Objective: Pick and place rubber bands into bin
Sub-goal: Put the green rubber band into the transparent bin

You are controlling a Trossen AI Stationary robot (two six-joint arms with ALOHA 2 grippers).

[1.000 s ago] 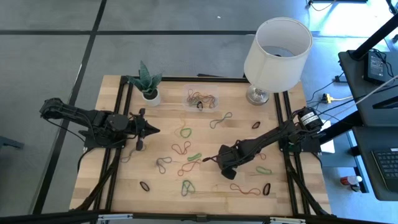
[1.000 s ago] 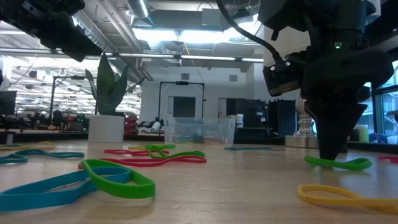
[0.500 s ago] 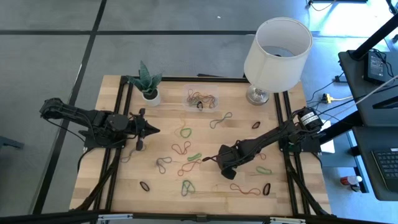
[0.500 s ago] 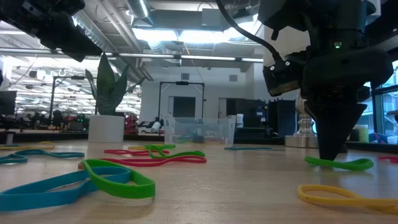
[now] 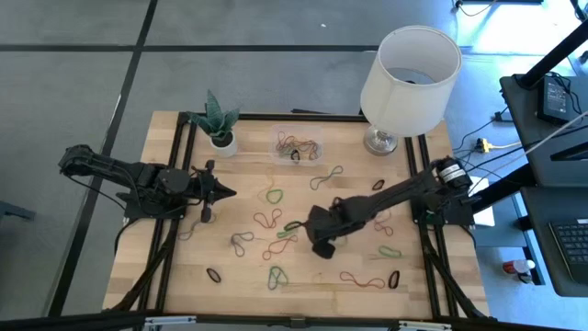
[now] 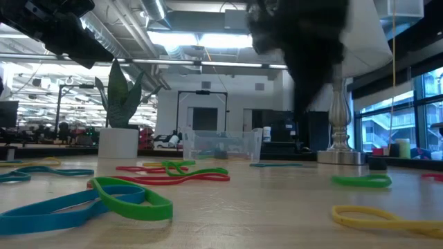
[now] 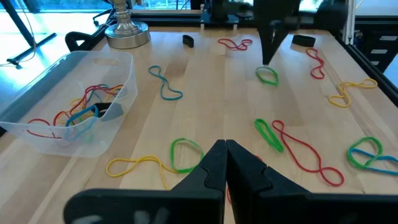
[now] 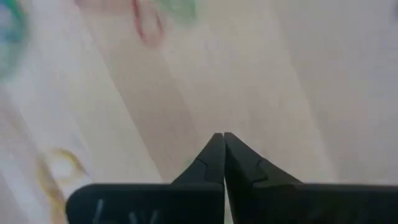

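Rubber bands in green, red, yellow, blue and black lie scattered flat over the wooden table [image 5: 184, 276]. The clear bin [image 5: 296, 145] [image 7: 68, 106] stands near the far edge and holds several bands. My right gripper [image 5: 319, 244] [image 6: 304, 104] [image 8: 224, 134] is shut, points down and hangs above the table's middle with nothing seen between its fingers. A green band [image 6: 360, 181] [image 7: 267, 76] lies on the table just right of it. My left gripper [image 5: 230, 193] [image 7: 225, 143] waits shut over the table's left half.
The lamp [image 5: 409, 69] stands at the far right corner, its base [image 6: 339, 149] beside the bin. A small white plant pot [image 5: 220, 138] [image 6: 118, 142] stands at the far left. Blue and green bands [image 6: 104, 200] lie at the near edge.
My right gripper has risen from the green band where its tip stood on the table, and has moved toward the table's left, blurred with speed. The green band has stayed lying on the table. My left arm has kept still.
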